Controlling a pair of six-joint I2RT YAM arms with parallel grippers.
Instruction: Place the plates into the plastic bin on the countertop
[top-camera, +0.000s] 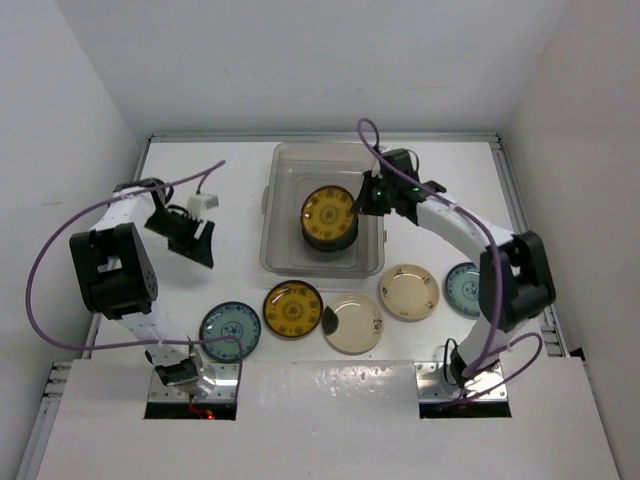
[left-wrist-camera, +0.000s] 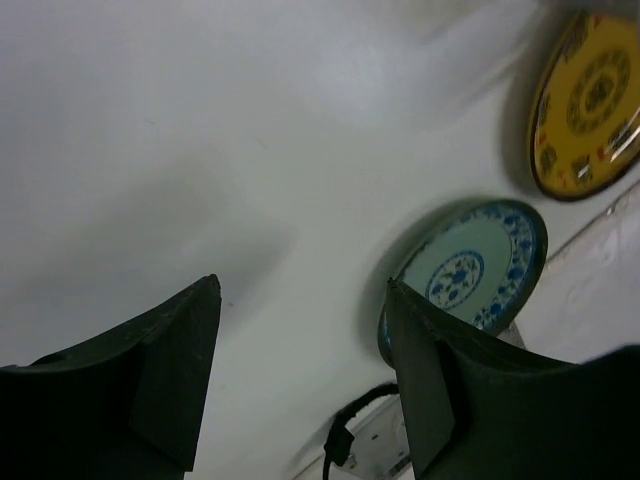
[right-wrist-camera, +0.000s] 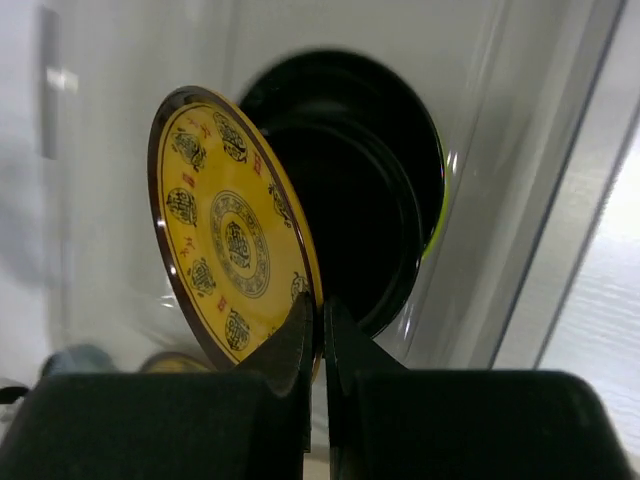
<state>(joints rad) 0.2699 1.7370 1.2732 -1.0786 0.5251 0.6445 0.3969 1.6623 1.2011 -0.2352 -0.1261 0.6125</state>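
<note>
Centrally, my right gripper (right-wrist-camera: 321, 335) clamped the amber-yellow plate (right-wrist-camera: 232, 245) over the plastic bin (top-camera: 275, 205); left gripper (left-wrist-camera: 300, 295) stood spread.

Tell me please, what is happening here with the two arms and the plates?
The right end effector is shut on the rim of a yellow plate and holds it over the dark stack inside the bin. The left end effector is open and empty above the countertop. Five plates lie there, not yet in the bin: left blue plate, second yellow plate, left cream plate, right cream plate, right blue plate.
</note>
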